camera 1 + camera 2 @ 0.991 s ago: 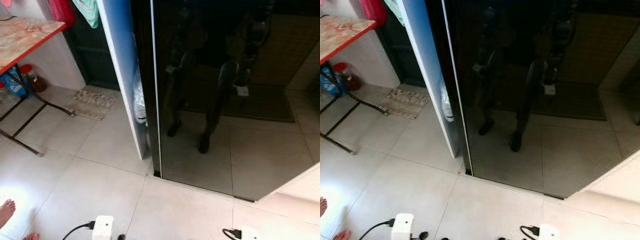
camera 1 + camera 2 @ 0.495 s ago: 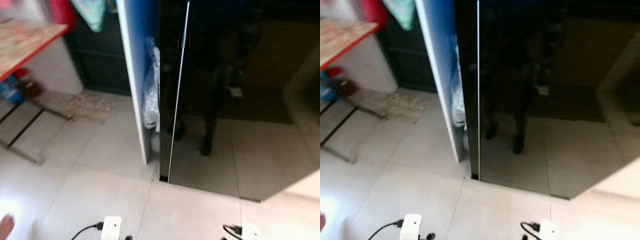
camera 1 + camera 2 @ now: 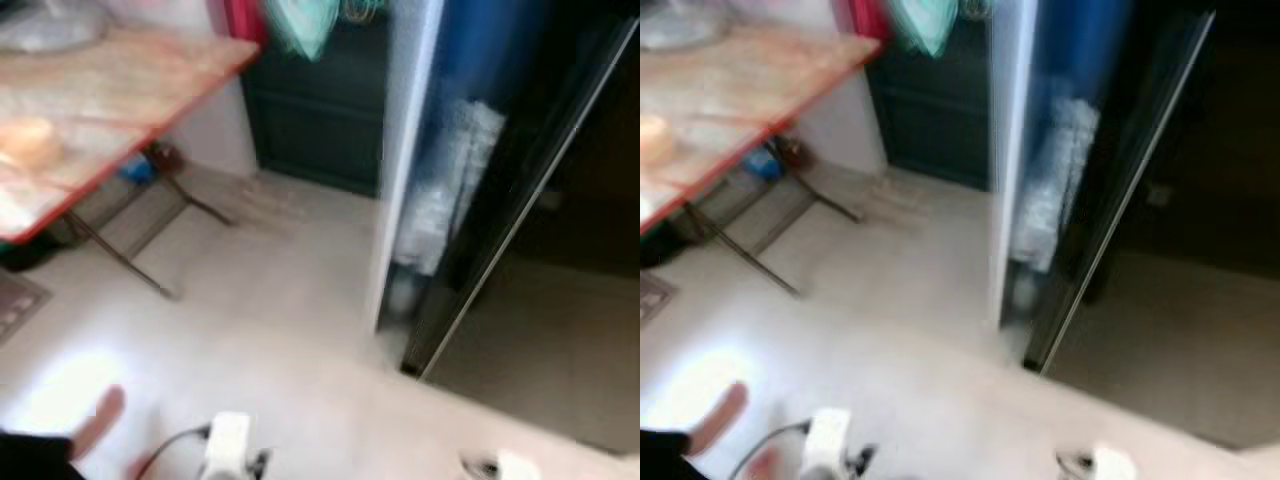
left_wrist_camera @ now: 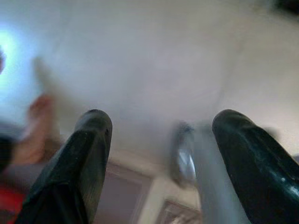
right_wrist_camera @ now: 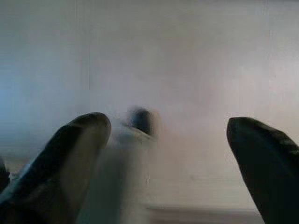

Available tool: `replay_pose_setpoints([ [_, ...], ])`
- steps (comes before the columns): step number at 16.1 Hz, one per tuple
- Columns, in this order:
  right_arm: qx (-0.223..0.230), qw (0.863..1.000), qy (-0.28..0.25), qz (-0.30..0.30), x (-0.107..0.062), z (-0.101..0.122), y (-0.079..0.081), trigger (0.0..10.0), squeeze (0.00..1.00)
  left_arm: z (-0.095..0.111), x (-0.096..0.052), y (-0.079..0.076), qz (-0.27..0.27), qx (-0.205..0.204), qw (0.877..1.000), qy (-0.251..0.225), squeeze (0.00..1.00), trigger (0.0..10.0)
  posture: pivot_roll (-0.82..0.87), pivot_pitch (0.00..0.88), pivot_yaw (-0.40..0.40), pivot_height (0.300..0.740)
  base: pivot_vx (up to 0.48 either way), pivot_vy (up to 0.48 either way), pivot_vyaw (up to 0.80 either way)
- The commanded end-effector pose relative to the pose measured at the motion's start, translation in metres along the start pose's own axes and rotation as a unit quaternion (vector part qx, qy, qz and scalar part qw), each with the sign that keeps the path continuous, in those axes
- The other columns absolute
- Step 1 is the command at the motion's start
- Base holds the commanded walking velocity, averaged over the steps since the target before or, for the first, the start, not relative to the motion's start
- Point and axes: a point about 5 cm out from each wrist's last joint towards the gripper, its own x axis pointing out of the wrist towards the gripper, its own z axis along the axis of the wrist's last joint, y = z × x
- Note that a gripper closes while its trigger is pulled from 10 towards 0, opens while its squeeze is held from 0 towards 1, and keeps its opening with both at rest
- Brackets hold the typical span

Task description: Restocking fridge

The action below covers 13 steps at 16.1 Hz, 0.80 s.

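- Left eye view, blurred: the fridge stands at upper right with its dark glass door shut; a white side panel edges it on the left.
- In the gap beside the fridge, pale plastic-wrapped stuff shows against a blue inner wall; what it holds cannot be told.
- A table with a red edge and folding legs stands at left, a round yellowish thing on its top.
- Red and green cloths hang at the top, before a dark cabinet.
- A person's bare foot rests on the pale tiled floor at lower left.
- A white box with a black cable lies at the bottom edge, and another white box lies further right.
- Right eye view: the same scene, with the door and the table likewise blurred.
- Left wrist view: the left gripper hangs over the floor, its two black fingers spread wide and grasping nothing; a foot shows blurred beside it.
- Right wrist view: the right gripper hangs likewise, fingers released and far apart, with pale floor beyond.
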Motion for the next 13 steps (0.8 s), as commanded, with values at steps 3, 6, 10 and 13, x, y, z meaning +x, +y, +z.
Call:
replay_pose_setpoints([
  [3,0.007,1.0,0.023,0.001,-0.0024,-0.0153,0.0027,10.0,0.0,-0.0176,-0.0042,0.0002,-0.001,0.001,1.0,0.031,0.0,10.0,0.01,0.186,0.031,0.74,0.0,0.36,0.0],
  [6,0.003,1.0,0.024,0.005,-0.0023,-0.0153,0.0035,10.0,0.0,-0.0194,-0.0049,0.0011,0.0,0.005,0.999,0.032,0.0,10.0,0.01,0.184,0.031,0.74,0.0,0.228,0.0],
  [10,-0.004,1.0,0.026,0.01,-0.0024,-0.016,0.0048,10.0,0.0,-0.0204,-0.0056,0.0016,0.002,0.002,1.0,0.026,0.0,10.0,0.01,0.184,0.023,0.74,0.0,0.0,0.0],
  [13,-0.008,0.999,0.027,0.015,-0.0025,-0.0166,0.0062,10.0,0.0,-0.0256,-0.007,0.0034,0.002,0.008,0.999,0.039,0.0,10.0,0.01,0.174,0.024,0.74,0.0,0.0,0.0],
])
